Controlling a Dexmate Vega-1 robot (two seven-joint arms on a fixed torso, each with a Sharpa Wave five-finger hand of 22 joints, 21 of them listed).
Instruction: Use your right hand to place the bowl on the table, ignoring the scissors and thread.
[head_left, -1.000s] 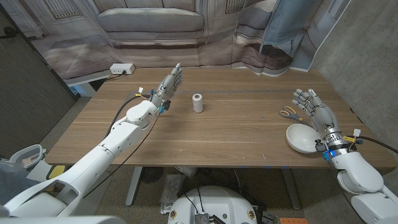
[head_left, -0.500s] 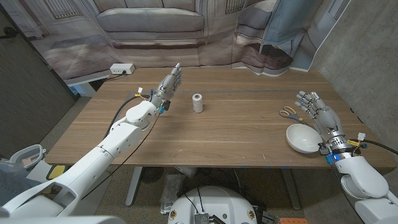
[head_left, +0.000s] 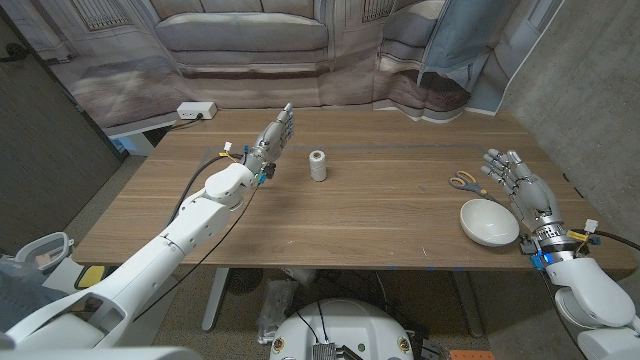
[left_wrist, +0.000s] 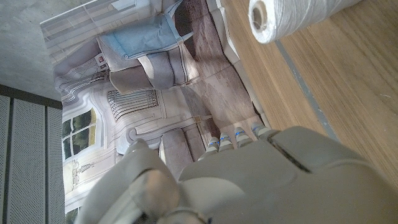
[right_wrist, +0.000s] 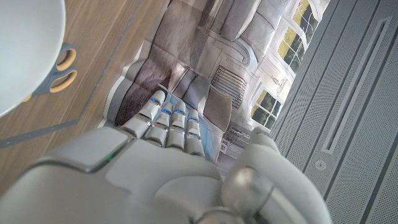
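Robot hand (head_left: 522, 184) beside bowl (head_left: 489, 222), not touching.

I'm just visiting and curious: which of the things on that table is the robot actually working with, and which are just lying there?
Part of the job:
- white bowl, sitting on the table
- right robot hand, beside the bowl, holding nothing

Just lying about:
- scissors, behind the bowl
- spool of thread, mid-table
- left robot hand, holding nothing

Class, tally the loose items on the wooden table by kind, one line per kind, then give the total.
Bowl: 1
Scissors: 1
Spool of thread: 1
Total: 3
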